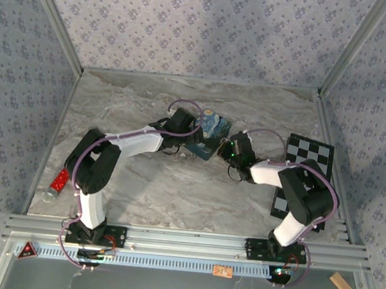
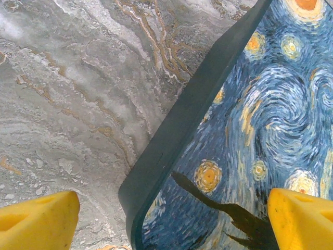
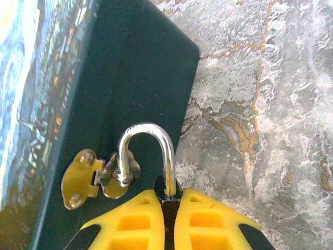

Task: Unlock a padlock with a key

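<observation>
Pinching padlock [image 3: 167,179] in right-wrist view: right tool [image 3: 167,202]

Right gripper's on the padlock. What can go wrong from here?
1. The right gripper pinches the padlock by its fingertips while the shackle is open and out of the hasp on the blue swirl-painted box. The shackle may catch on the hasp, or the grip may slip.
2. The left gripper is open, straddling the box's edge, so nothing clamps it.

Polished silvery metal on the padlock [image 3: 167,188] shackle [image 3: 167,156], mirror-smooth and gleaming! At its nine o'clock, the brass-coloured hasp [image 3: 82,178] looks duller. The box [image 3: 140,67] side is matt dark and its painted lid [image 3: 31,78] is glossy. The right gripper [image 3: 167,197] fingers [image 3: 135,221] are matt yellow plastic. The table [image 3: 270,104] is smooth and marble-veined.
</observation>
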{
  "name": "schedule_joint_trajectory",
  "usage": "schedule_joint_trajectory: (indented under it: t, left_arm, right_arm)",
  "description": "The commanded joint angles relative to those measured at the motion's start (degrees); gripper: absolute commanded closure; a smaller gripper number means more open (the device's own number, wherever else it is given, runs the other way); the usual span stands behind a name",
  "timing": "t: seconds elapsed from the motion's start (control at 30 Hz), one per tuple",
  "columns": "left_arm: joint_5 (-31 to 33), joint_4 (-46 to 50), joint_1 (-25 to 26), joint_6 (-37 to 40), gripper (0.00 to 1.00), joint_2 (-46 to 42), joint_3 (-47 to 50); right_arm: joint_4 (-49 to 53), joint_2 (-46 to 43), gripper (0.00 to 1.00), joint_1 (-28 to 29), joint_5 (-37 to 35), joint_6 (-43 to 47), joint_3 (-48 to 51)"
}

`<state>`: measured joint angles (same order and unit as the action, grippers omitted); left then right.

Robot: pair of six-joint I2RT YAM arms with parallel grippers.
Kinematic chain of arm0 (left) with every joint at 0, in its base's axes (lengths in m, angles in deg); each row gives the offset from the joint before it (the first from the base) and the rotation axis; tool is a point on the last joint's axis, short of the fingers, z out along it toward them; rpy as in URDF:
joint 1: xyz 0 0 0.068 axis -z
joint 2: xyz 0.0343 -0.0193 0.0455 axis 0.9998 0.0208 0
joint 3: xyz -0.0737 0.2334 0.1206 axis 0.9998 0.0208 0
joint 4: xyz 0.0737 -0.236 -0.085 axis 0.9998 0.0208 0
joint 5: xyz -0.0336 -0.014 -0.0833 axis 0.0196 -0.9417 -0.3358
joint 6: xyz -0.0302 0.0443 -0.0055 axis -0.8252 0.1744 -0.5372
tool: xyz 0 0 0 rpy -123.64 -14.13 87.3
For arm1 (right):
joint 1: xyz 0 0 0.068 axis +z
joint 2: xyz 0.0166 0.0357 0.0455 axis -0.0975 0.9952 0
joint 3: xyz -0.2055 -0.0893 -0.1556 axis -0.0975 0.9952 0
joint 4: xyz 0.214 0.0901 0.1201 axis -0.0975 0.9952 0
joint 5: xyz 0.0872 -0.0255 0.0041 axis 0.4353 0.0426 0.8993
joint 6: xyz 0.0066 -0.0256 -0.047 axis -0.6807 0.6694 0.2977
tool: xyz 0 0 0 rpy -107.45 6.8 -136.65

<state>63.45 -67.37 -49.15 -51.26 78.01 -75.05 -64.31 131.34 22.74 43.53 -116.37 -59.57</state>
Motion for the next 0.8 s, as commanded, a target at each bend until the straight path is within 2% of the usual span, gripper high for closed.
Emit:
schedule_joint_trajectory:
  t: [0.0, 0.2, 0.37, 0.57, 0.77]
  left_arm:
    - [0.65, 4.38, 0.99, -0.18, 0.08, 1.68, 2.33]
    - [0.48, 3.48, 1.52, -0.86, 0.08, 1.71, 2.94]
    - [0.69, 3.39, 1.51, -0.66, 0.08, 1.43, 2.93]
    - [0.71, 2.45, 0.63, 0.36, 0.08, 1.17, 3.3]
    - [-0.44, 0.75, -0.7, 2.5, 0.08, 0.63, 3.73]
  right_arm:
    - [1.84, -1.81, 1.0, 0.22, -3.47, -5.61, -2.33]
    - [6.16, -3.54, 1.0, 0.23, -4.83, -9.58, -4.4]
    - [5.54, -4.99, 1.0, -0.88, -4.25, -11.87, -3.48]
    - [14.24, -9.55, 1.0, -3.33, -3.59, -1.76, -4.04]
    - [22.6, -14.03, 1.0, -7.82, 6.22, 8.64, -2.08]
